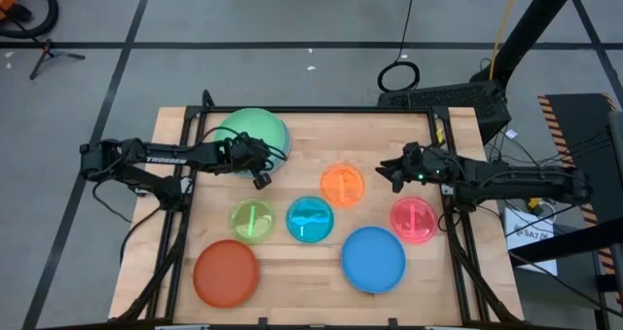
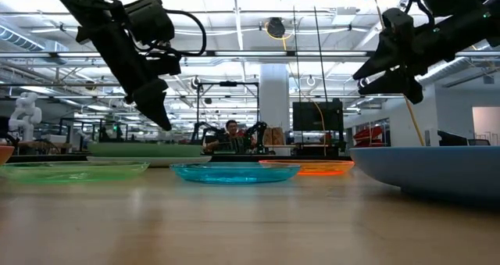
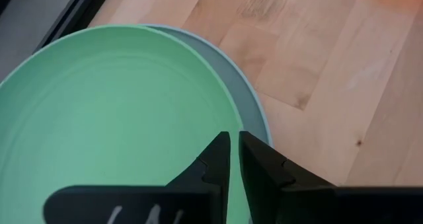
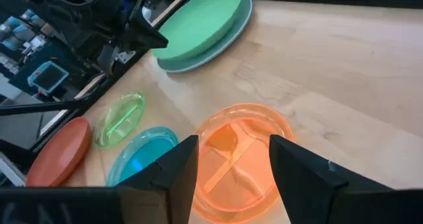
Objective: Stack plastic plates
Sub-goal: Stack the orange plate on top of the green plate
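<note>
Plates on the table: eight lie singly or stacked on the wooden table (image 1: 409,135); the green plate (image 1: 255,135) sits on the light blue plate (image 3: 254,105) at the far left corner, slightly off-centre so a crescent of light blue shows along one side.
Loose plates: orange clear plate (image 1: 343,185), lime clear plate (image 1: 251,220), cyan clear plate (image 1: 311,218), pink clear plate (image 1: 414,219), red-orange plate (image 1: 226,273) and blue plate (image 1: 373,259), all apart from each other.
Left claw (image 1: 261,179): nearly clenched, only a thin slit between the fingers, grasping nothing; it hangs above the near edge of the green plate, clear of it in the low view.
Right claw (image 1: 384,172): partly open and empty, hovering just beside and above the orange clear plate, pointed down at it.
Step in hand: the two-plate stack looks just made; the orange clear plate seems the likely next pick.
Risk, stack: the off-centre green plate may let later plates sit crooked or slide.
Risk, pick: the orange plate is thin and lies flat, so a finger may skid over the rim and push it toward the cyan plate.
Risk, arms: both reach toward the table's middle and could crowd each other.
</note>
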`<action>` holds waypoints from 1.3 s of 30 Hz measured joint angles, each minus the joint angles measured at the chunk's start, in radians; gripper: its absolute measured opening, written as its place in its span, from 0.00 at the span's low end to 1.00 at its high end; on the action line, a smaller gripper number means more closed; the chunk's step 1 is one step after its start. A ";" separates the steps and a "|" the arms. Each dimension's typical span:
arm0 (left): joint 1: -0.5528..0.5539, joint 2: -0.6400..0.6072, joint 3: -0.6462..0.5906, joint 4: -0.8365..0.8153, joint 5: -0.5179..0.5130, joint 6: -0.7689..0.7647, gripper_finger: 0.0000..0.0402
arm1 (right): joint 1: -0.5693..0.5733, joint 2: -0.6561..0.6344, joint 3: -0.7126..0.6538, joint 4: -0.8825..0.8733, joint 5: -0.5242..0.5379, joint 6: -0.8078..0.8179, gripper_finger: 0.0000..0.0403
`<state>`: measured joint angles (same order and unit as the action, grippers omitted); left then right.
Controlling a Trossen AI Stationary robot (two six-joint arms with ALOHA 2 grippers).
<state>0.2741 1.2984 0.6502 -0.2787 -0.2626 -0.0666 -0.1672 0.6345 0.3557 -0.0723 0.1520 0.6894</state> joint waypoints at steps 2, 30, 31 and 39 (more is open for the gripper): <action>0.000 0.000 0.000 0.000 0.001 0.000 0.10 | 0.012 0.009 0.000 0.025 0.000 -0.001 0.44; -0.065 -0.123 0.026 0.141 -0.027 0.119 0.37 | 0.085 0.224 0.051 0.334 0.001 -0.056 0.44; -0.077 -0.142 0.026 0.170 -0.027 0.150 0.37 | 0.085 0.249 0.077 0.307 0.000 -0.055 0.44; -0.122 -0.220 0.027 0.360 -0.026 0.301 0.37 | 0.075 0.463 0.351 -0.051 0.007 -0.011 0.44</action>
<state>0.1517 1.0782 0.6769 0.0812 -0.2890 0.2349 -0.0926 1.0973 0.7064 -0.1234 0.1594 0.6779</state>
